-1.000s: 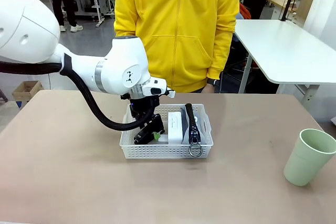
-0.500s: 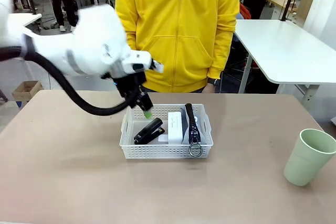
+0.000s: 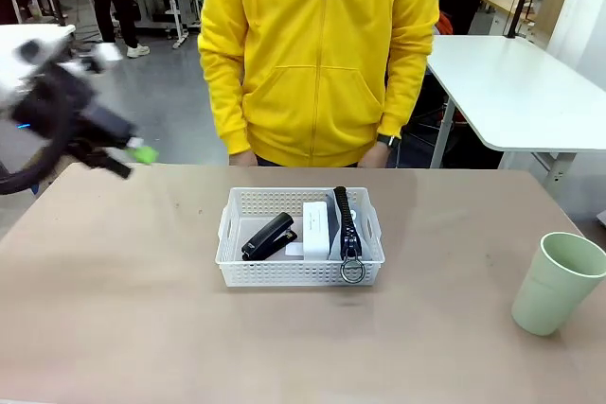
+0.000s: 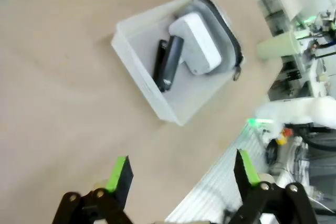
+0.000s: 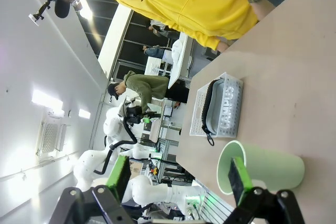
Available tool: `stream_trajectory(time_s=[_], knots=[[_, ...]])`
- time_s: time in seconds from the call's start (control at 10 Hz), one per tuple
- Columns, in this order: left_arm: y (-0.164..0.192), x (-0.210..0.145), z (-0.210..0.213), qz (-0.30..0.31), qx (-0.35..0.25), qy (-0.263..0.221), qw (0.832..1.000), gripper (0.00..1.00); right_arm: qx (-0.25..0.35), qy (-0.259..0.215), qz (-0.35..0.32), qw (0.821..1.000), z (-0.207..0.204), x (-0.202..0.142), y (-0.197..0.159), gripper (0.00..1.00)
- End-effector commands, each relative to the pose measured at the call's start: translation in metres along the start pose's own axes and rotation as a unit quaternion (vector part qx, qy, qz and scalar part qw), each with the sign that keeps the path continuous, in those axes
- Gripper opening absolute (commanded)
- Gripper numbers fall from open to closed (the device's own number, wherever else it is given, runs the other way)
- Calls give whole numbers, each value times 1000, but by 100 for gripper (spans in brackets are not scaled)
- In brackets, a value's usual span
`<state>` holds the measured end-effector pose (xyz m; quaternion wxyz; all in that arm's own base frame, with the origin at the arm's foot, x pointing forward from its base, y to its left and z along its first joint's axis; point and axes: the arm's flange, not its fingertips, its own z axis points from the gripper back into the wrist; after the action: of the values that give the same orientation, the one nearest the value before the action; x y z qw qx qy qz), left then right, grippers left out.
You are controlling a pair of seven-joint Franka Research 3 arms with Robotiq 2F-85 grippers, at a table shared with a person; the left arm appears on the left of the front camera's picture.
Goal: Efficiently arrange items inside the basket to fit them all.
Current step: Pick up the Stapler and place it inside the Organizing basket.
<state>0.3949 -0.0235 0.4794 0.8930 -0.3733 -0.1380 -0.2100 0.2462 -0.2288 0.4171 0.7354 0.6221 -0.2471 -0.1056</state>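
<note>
The white basket [image 3: 299, 274] sits mid-table and holds a black stapler-like object [image 3: 268, 237] at the left, a small white box [image 3: 315, 230] in the middle and the grey pouch [image 3: 338, 207] on edge at the right, its ring pull [image 3: 352, 272] over the near wall. The pale green cup [image 3: 557, 283] stands upright near the table's right edge. My left gripper [image 3: 133, 155] is a blur above the far left table edge. From the left wrist, the left gripper [image 4: 182, 171] is open and empty, with the basket [image 4: 137, 62] far ahead. The right gripper [image 5: 178, 179] is open, the cup [image 5: 268, 169] just beyond it.
A person in a yellow hoodie [image 3: 322, 54] stands at the far side, hands down behind the table edge. Bare tabletop lies between the basket and the cup. A white table [image 3: 511, 92] stands at the back right.
My left gripper has risen out of the basket and swung fast to the far left, leaving the stapler-like object lying in the basket. Nothing else has moved.
</note>
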Motion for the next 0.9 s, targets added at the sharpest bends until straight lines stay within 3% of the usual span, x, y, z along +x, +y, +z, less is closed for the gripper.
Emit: stream_trajectory(time_s=[0.0,0.1,0.2,0.3,0.4,0.5,0.6,0.7,0.8], knots=[[66,-34,35,40,-123,-43,991,100,9,-5,0,1000,-1,1,3,100],[109,-58,54,84,-175,-80,978,100,9,-5,0,1000,-1,1,3,100],[136,-77,65,73,-234,-93,965,100,9,-5,0,1000,-1,1,3,100],[169,-102,75,106,-263,-130,950,100,9,-5,0,1000,-1,1,3,100],[196,-118,79,84,-321,-138,933,100,9,-5,0,1000,-1,1,3,100],[219,-129,76,99,-329,-160,925,100,9,-5,0,1000,-1,1,3,100],[234,-129,68,86,-350,-134,923,100,9,-5,0,1000,-1,1,3,100],[192,-146,75,107,-302,-155,934,100,9,-5,0,1000,-1,1,3,100],[192,-146,75,107,-302,-155,934,100,9,-5,0,1000,-1,1,3,100]])
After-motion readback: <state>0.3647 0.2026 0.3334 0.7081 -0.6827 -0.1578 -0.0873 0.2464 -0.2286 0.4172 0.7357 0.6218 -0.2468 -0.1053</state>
